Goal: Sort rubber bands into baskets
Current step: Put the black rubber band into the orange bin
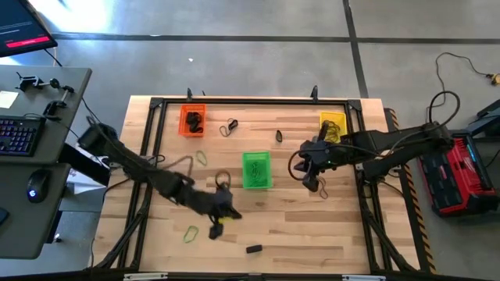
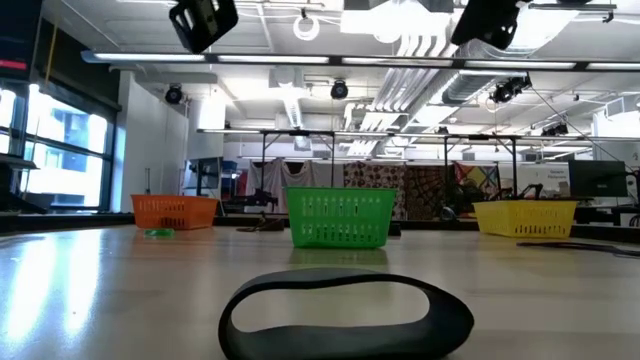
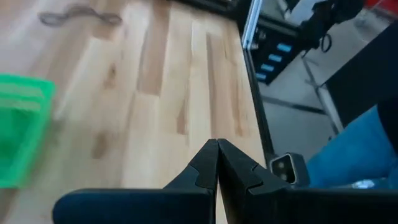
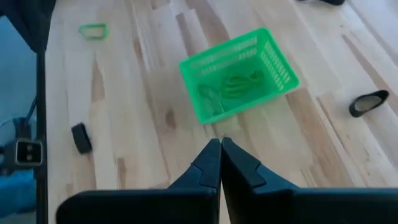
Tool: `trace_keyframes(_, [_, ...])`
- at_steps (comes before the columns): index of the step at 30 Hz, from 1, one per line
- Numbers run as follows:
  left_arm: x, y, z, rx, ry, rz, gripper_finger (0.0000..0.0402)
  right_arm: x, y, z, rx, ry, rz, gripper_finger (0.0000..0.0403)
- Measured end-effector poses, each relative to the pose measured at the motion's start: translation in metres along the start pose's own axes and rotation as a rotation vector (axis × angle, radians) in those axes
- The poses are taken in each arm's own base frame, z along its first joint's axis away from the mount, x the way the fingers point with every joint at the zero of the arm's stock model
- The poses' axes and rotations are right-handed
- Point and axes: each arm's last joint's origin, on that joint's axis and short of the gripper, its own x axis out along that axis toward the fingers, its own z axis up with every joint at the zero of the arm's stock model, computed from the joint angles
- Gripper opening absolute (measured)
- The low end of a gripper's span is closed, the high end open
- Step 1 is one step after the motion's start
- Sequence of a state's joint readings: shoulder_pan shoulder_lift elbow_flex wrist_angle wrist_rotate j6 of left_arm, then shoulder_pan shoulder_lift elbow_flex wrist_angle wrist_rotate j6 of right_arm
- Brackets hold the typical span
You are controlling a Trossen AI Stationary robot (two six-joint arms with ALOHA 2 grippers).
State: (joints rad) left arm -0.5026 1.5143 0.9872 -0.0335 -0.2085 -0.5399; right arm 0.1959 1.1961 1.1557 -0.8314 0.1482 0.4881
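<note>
Three baskets stand on the wooden table: an orange one (image 1: 191,119) with black rubber bands in it, a green one (image 1: 256,170) with green bands (image 4: 236,84) inside, and a yellow one (image 1: 332,127). Loose bands lie flat on the wood: black ones (image 1: 229,127) (image 1: 279,136) (image 1: 254,249) and green ones (image 1: 201,158) (image 1: 191,232). My left gripper (image 1: 232,212) is shut, in front of and left of the green basket, above the table, with nothing between its fingers (image 3: 217,152). My right gripper (image 1: 306,170) is shut and bare, right of the green basket (image 4: 239,74).
A black frame (image 1: 156,109) runs around the table top. A black band (image 2: 345,310) lies close to the low camera. A desk with a keyboard (image 1: 16,136) stands to the left and a red case (image 1: 453,172) to the right. A green band and a black piece lie on the wood between the baskets and the near edge.
</note>
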Motion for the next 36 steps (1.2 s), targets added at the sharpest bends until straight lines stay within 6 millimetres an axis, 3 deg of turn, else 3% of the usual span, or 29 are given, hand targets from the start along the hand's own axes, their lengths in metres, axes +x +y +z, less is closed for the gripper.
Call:
trace_keyframes(9, [0.038, -0.048, 0.002, -0.058, 0.193, 0.072, 0.0000, -0.002, 0.012, -0.007, -0.119, 0.021, 0.037, 0.0000])
trace_keyframes(13, [0.048, -0.058, 0.000, -0.103, 0.247, 0.096, 0.0001, -0.003, 0.015, -0.009, -0.141, 0.012, 0.021, 0.0000])
trace_keyframes(19, [0.068, -0.060, -0.012, -0.175, 0.305, 0.111, 0.0034, -0.003, 0.016, -0.010, -0.155, 0.005, 0.010, 0.0000])
trace_keyframes(29, [0.096, -0.052, -0.035, -0.239, 0.336, 0.179, 0.0135, -0.004, 0.018, -0.012, -0.172, 0.015, 0.016, 0.0000])
trace_keyframes(36, [0.111, -0.052, -0.043, -0.200, 0.310, 0.158, 0.0163, -0.004, 0.019, -0.014, -0.191, 0.022, 0.018, 0.0000])
